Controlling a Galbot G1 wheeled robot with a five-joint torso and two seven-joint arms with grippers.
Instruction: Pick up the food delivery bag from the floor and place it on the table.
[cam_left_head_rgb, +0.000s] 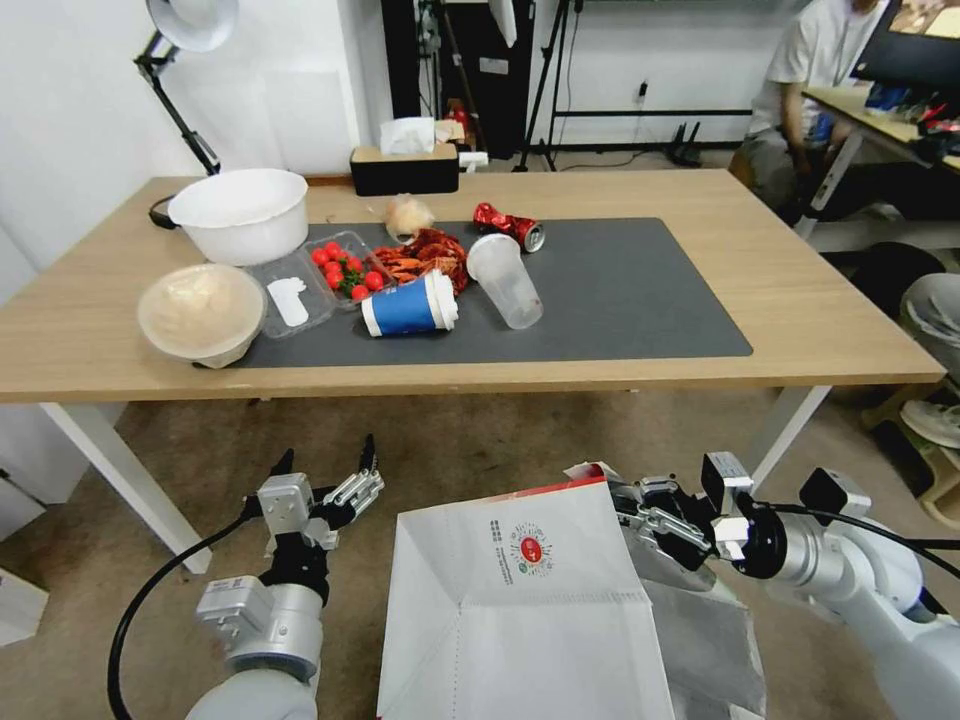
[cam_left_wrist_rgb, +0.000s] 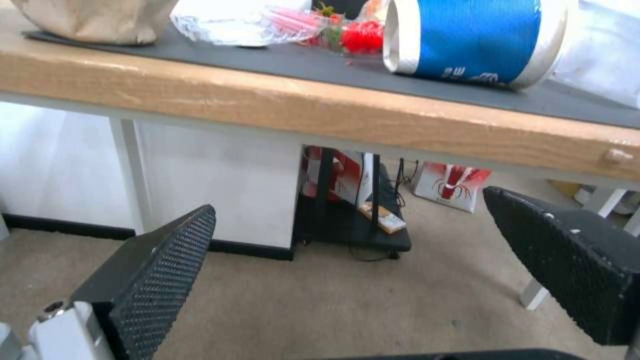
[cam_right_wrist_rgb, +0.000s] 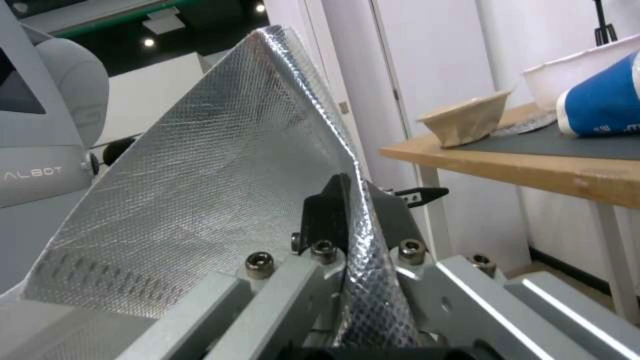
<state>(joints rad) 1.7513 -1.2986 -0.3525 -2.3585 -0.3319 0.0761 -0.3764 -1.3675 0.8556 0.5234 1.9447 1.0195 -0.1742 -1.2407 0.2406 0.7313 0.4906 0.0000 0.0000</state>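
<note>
OK, my right gripper (cam_left_head_rgb: 628, 508) is clamped on the bag (cam_left_head_rgb: 520, 610) rim, foil wall pinched between the pads so it hangs for lifting. Bag sits at its 8 o'clock, below the table (cam_left_head_rgb: 800, 330) edge. Left gripper (cam_left_head_rgb: 325, 468) spread wide, idle at bag's 10 o'clock.

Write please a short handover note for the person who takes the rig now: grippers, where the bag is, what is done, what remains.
Right gripper: shut on the food delivery bag, clamping its foil-lined edge.
Left gripper: open, empty, beside the bag and below the table edge.
The bag is in front of the table, below tabletop level; whether it touches the floor is hidden.
Done: bag grasped.
Left: lift it and set it on the table, where the right part of the mat is free; cups and food crowd the left.
</note>
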